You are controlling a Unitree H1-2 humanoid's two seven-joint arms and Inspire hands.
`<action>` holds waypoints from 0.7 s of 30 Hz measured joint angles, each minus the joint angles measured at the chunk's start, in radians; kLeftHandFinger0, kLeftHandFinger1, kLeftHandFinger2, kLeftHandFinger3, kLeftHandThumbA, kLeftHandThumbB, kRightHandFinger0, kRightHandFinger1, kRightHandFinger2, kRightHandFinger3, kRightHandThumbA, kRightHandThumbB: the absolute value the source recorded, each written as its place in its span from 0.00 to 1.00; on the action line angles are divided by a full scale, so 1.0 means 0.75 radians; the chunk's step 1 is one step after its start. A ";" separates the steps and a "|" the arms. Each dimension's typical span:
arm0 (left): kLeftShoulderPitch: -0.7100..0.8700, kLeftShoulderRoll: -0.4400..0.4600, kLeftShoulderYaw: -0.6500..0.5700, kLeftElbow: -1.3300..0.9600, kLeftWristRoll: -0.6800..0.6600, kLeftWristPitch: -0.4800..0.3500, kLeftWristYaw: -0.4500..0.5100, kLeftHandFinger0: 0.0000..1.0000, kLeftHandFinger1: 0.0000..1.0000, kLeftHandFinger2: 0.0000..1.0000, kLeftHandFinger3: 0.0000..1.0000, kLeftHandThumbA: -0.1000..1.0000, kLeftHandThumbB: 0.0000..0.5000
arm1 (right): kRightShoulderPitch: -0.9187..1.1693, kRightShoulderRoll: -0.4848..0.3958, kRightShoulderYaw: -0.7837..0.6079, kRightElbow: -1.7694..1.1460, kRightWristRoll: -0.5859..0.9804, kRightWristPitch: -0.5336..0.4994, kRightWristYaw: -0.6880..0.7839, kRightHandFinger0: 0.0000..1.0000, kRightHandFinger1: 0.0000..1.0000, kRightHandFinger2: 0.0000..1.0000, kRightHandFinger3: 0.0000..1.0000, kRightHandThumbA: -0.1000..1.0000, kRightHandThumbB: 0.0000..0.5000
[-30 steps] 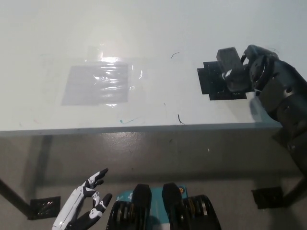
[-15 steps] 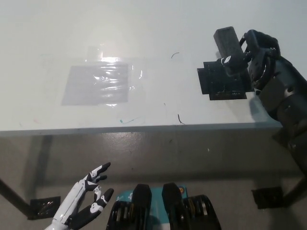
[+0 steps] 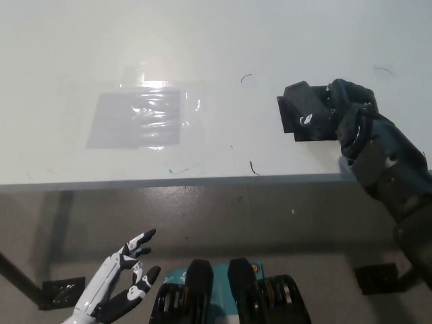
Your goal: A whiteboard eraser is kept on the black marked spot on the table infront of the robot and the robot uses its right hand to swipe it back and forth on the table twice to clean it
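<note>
A dark whiteboard eraser [image 3: 305, 104] sits over the left part of the black marked spot [image 3: 297, 127] at the right of the white table [image 3: 202, 40]. My black right hand [image 3: 341, 111] is shut on the eraser, coming in from the right edge of the table. My white left hand [image 3: 120, 280] rests low at the bottom left, below the table edge, with its fingers apart and nothing in it.
A grey taped patch under shiny clear film [image 3: 138, 118] lies at the table's middle left. A few short pen marks [image 3: 253, 167] dot the surface near the front edge [image 3: 169, 182]. Below the table shows grey floor [image 3: 283, 223].
My right hand has carried the eraser down and to the left, from above the marked spot to over its left part. The left hand has hardly moved.
</note>
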 measured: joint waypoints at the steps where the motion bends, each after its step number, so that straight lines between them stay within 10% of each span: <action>1: 0.000 0.000 0.000 0.000 0.000 0.000 0.000 0.93 1.00 1.00 1.00 0.71 0.65 | 0.000 0.000 0.000 0.000 0.000 0.000 0.002 0.01 0.10 0.23 0.42 0.90 0.75; 2: 0.000 0.000 0.000 0.000 0.000 0.002 0.000 0.93 1.00 1.00 1.00 0.71 0.65 | 0.000 0.000 0.000 0.000 0.000 0.000 0.006 0.02 0.11 0.23 0.42 0.89 0.75; 4: -0.001 0.000 0.001 -0.001 0.000 0.004 -0.001 0.93 1.00 1.00 1.00 0.70 0.65 | -0.001 0.000 0.001 0.000 0.000 0.001 0.013 0.47 0.62 0.65 0.73 0.87 0.72; 5: -0.001 0.000 0.000 -0.002 -0.001 0.005 -0.002 0.93 1.00 1.00 1.00 0.70 0.65 | -0.002 0.000 0.001 0.000 0.000 0.004 0.022 0.63 0.72 0.69 0.76 0.87 0.72; 9: -0.002 0.000 0.000 -0.004 -0.002 0.007 -0.005 0.93 1.00 1.00 1.00 0.69 0.65 | -0.005 0.001 0.008 0.000 -0.001 0.004 0.050 0.80 0.89 0.87 0.93 0.91 0.70; 11: -0.002 0.001 0.001 -0.006 -0.002 0.009 -0.009 0.93 1.00 1.00 1.00 0.69 0.65 | -0.009 0.006 0.019 0.000 -0.004 0.008 0.063 0.59 0.68 0.70 0.85 0.92 0.74; 14: -0.002 0.002 0.003 -0.006 -0.004 0.013 -0.015 0.93 1.00 1.00 1.00 0.69 0.64 | -0.026 0.029 0.039 0.001 -0.012 0.022 0.085 0.72 0.80 0.83 1.00 0.94 0.77; 16: -0.002 0.002 0.004 -0.006 -0.004 0.014 -0.016 0.93 1.00 1.00 1.00 0.69 0.64 | -0.043 0.058 0.052 0.001 -0.019 0.036 0.101 0.41 0.50 0.58 0.99 0.94 0.79; 18: -0.003 0.002 0.004 -0.006 -0.004 0.015 -0.016 0.93 1.00 1.00 1.00 0.68 0.64 | -0.054 0.078 0.060 0.001 -0.023 0.041 0.110 0.03 0.15 0.30 0.79 0.95 0.81; 20: -0.009 0.002 0.004 -0.006 -0.005 0.016 -0.018 0.93 1.00 1.00 1.00 0.70 0.64 | -0.084 0.136 0.071 0.001 -0.033 0.047 0.127 0.13 0.28 0.34 0.66 0.96 0.82; 21: -0.010 0.002 0.004 -0.006 -0.005 0.017 -0.018 0.93 1.00 1.00 1.00 0.71 0.64 | -0.096 0.167 0.075 0.001 -0.035 0.047 0.135 0.08 0.14 0.21 0.52 0.96 0.85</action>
